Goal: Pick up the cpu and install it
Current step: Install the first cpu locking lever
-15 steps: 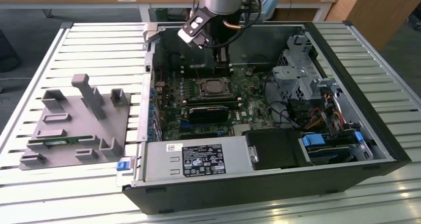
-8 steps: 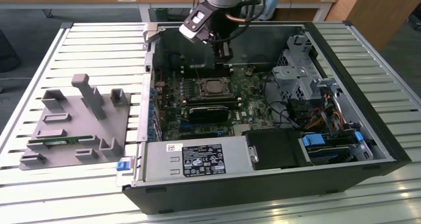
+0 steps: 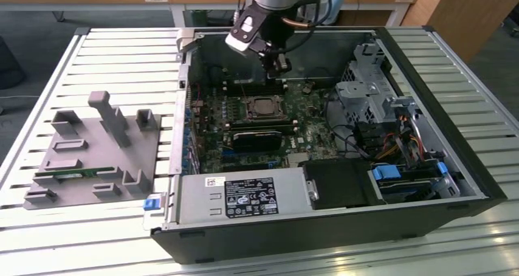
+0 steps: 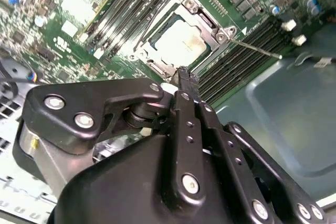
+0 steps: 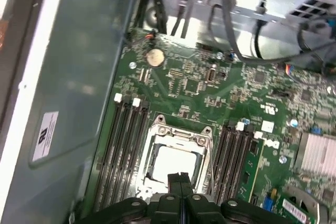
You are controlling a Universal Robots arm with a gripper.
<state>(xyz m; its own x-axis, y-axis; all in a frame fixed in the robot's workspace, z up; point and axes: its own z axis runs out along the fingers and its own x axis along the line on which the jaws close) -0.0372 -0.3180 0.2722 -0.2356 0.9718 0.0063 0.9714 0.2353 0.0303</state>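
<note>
While the claw (image 3: 276,68) hangs in the upper middle of the exterior view, inside the open computer case (image 3: 478,172), its two fingers are pressed together with nothing between them. Both wrist views show the tips meeting as one dark edge. The chip (image 3: 261,107) is not in the grip. It lies pale and square in the socket (image 3: 243,109) on the green circuit board (image 3: 316,127), just below the claw and near the centre of the exterior view. In the second wrist view the chip (image 4: 181,43) sits inside the socket's metal frame. A thin wire lever (image 4: 257,49) stands out from one corner, across the memory slots (image 4: 239,61). I cannot tell whether the chip lies fully flat in its seat.

As I judge it, the main danger is a chip resting slightly askew, because any press on it would bend the fine contacts beneath. The closed tips hang close above the socket. A small drop or sideways drift could scrape the chip's top, catch the frame or snag the lever. The slots flank the socket closely on both sides, so there is little room for error.
</note>
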